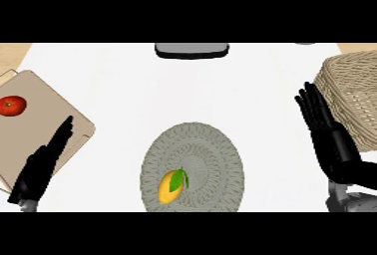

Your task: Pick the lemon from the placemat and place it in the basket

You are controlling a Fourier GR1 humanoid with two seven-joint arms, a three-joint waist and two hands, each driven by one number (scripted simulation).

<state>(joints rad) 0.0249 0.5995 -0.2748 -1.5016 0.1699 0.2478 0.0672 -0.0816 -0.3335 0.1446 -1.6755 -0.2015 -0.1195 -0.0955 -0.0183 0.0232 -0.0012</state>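
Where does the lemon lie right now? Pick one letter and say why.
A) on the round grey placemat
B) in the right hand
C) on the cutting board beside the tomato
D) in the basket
A: the lemon lies on the lower left part of the placemat, apart from the basket, and both the left hand and the right hand are open and hold nothing.

White counter (221, 84) with placemat (217, 144), basket (353, 92), board (48, 124)
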